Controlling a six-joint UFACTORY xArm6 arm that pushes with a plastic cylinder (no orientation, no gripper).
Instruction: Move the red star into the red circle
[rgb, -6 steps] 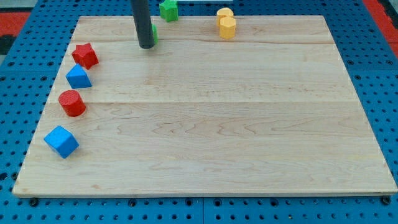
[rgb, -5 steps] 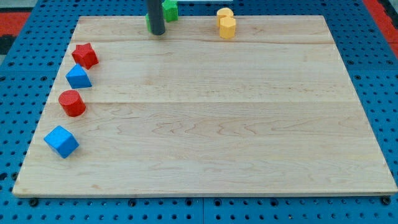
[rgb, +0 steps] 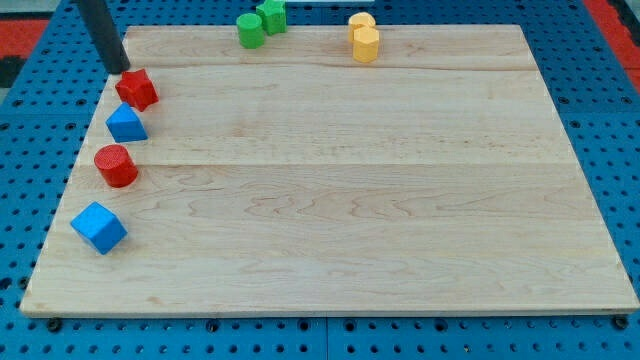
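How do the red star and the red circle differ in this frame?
The red star has a pointed outline; the red circle is a round cylinder. The star lies nearer the view's top, just below my tip; the circle lies lower, beyond the blue block that separates them. Both are red, near the board's left edge.

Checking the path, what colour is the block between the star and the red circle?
Blue, clearest in the camera view, the only one.

A pale wooden board (rgb: 340, 190) fills most of the frame. Down its left edge lie a red star (rgb: 136, 89), a blue block (rgb: 126, 124), a red cylinder (rgb: 116, 165) and a blue cube (rgb: 98, 227). Along the top edge sit a green cylinder (rgb: 250, 30), another green block (rgb: 271, 14) and two yellow blocks (rgb: 364, 37).
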